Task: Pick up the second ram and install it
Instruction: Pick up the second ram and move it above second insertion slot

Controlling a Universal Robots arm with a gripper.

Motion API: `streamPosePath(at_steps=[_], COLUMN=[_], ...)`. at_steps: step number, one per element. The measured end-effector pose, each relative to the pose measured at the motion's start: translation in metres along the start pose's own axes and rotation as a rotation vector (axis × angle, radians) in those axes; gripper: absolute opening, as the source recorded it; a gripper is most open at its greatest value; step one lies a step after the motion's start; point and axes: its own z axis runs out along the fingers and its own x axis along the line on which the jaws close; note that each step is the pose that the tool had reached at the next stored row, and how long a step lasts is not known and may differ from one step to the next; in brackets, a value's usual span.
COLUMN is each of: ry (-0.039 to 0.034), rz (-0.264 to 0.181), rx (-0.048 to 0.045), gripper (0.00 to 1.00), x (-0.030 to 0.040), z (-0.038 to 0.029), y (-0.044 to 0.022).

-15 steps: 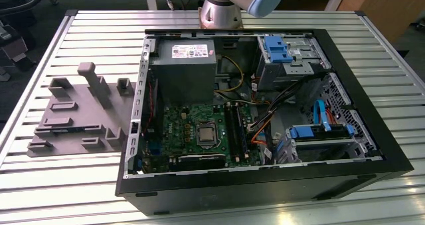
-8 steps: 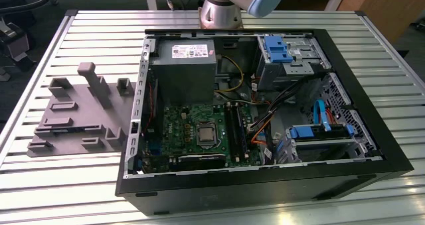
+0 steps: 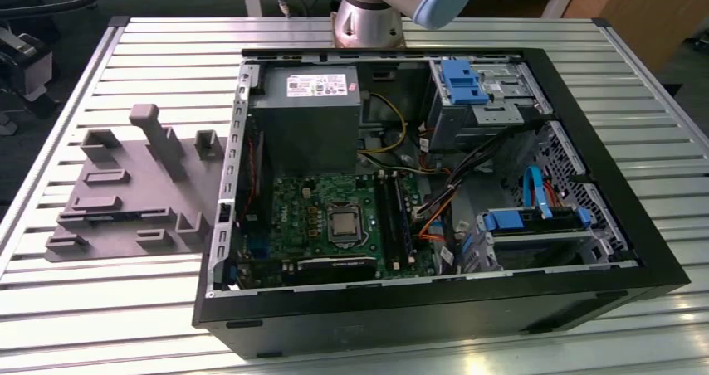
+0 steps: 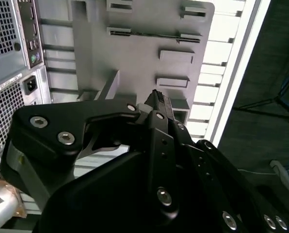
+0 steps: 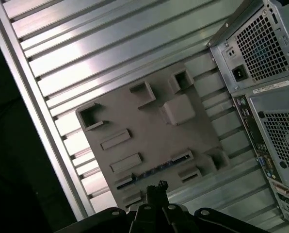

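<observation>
In the exterior view I see a grey tray (image 3: 122, 184) beside the open computer case (image 3: 421, 313). In the second wrist view my gripper (image 4: 157, 98) has its fingertips pressed together, gripping nothing. The second ram (image 4: 154, 35) stands on edge in the tray, ahead of the tips and not touching them. In the first wrist view the second ram (image 5: 152, 171) lies just beyond the gripper (image 5: 159, 186), between two slotted blocks.

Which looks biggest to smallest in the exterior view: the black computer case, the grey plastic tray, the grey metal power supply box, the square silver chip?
1. black computer case
2. grey plastic tray
3. grey metal power supply box
4. square silver chip
The gaps all look clear, so there are no ties.
</observation>
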Motion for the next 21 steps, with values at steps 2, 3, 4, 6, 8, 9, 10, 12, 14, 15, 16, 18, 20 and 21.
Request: streamPosePath(at_steps=[2,3,4,6,8,9,10,12,14,15,16,18,20,21], ry=[0.0006,0.0008,0.0011,0.0017,0.0022,0.0024,0.0027,0.0033,0.0038,0.0041,0.0043,0.0049,0.0055,0.0057], rz=[-0.037,-0.055,-0.072,-0.107,-0.136,-0.152,-0.166,-0.199,-0.234,-0.252,-0.270,-0.306,-0.342,-0.361], rx=[-0.0003,-0.0006,-0.0008,-0.0011,-0.0015,-0.0017,-0.0018,-0.0021,-0.0026,-0.0028,-0.0030,-0.0034,-0.0038,-0.0041], gripper=[0.11,0.11,0.11,0.11,0.11,0.11,0.11,0.11,0.11,0.11,0.11,0.11,0.11,0.11], x=[0.0000,0.0000,0.0000,0.0000,0.0000,0.0000,0.0000,0.0000,0.0000,0.0000,0.0000,0.0000,0.0000,0.0000], z=[0.0000,0.0000,0.0000,0.0000,0.0001,0.0001,0.0001,0.0001,0.0003,0.0004,0.0005,0.0008,0.0011,0.0013], y=[0.0000,0.0000,0.0000,0.0000,0.0000,0.0000,0.0000,0.0000,0.0000,0.0000,0.0000,0.0000,0.0000,0.0000])
